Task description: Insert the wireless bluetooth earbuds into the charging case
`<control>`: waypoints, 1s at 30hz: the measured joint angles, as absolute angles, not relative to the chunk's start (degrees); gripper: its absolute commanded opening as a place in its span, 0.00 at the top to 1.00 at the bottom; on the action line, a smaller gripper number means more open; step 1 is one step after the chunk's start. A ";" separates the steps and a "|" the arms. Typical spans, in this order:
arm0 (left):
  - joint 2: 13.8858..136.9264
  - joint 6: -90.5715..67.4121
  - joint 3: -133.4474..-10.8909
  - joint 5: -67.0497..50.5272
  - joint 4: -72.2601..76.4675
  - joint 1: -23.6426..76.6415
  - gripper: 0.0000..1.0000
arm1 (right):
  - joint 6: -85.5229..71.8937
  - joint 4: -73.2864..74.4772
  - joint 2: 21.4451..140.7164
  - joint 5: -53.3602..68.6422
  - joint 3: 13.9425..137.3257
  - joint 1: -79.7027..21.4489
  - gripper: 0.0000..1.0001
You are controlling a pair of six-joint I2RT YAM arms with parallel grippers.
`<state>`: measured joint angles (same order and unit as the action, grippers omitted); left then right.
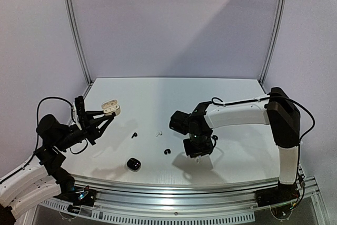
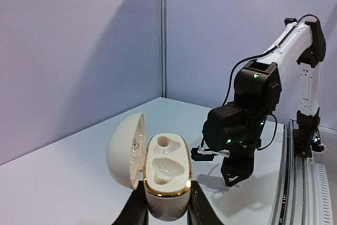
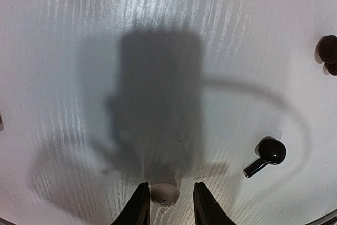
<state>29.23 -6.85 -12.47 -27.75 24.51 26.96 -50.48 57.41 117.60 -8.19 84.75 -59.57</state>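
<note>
Currently: one white earbud about to be gripped, case not yet loaded

White earbud (image 3: 164, 193) sits between the tips of the right gripper (image 3: 170, 188), fingers drawn in close around it; not yet pinched, still resting on the table (image 1: 174, 98), right of centre, near side.
Charging case (image 2: 167, 175) clamped at its base by the left gripper (image 2: 167, 197), held off the table at the left; lid (image 2: 125, 150) swung open, both wells empty and turned towards the right arm, presumably to receive the bud.
Loose between the arms: second white earbud (image 1: 158, 133); two black earbuds (image 1: 134, 135), (image 1: 167, 152); closed black case (image 1: 133, 164) at the near edge.
Next, by my reading: pinch the bud, carry left, align with a well.
</note>
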 measured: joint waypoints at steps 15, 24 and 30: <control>29.23 -6.83 -12.47 -27.59 24.51 26.96 1.00 | -48.86 56.62 118.69 -5.80 84.84 -59.59 0.87; 29.28 -6.81 -12.47 -27.55 24.51 26.96 1.00 | -47.24 60.53 119.72 -7.16 91.53 -59.59 1.00; 31.27 -6.59 -12.49 -27.86 25.06 27.00 1.00 | -40.40 58.83 118.10 -13.56 109.14 -60.38 1.00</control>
<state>31.27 -6.59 -12.49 -27.86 25.06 27.00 -40.40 58.83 118.10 -13.56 109.14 -60.38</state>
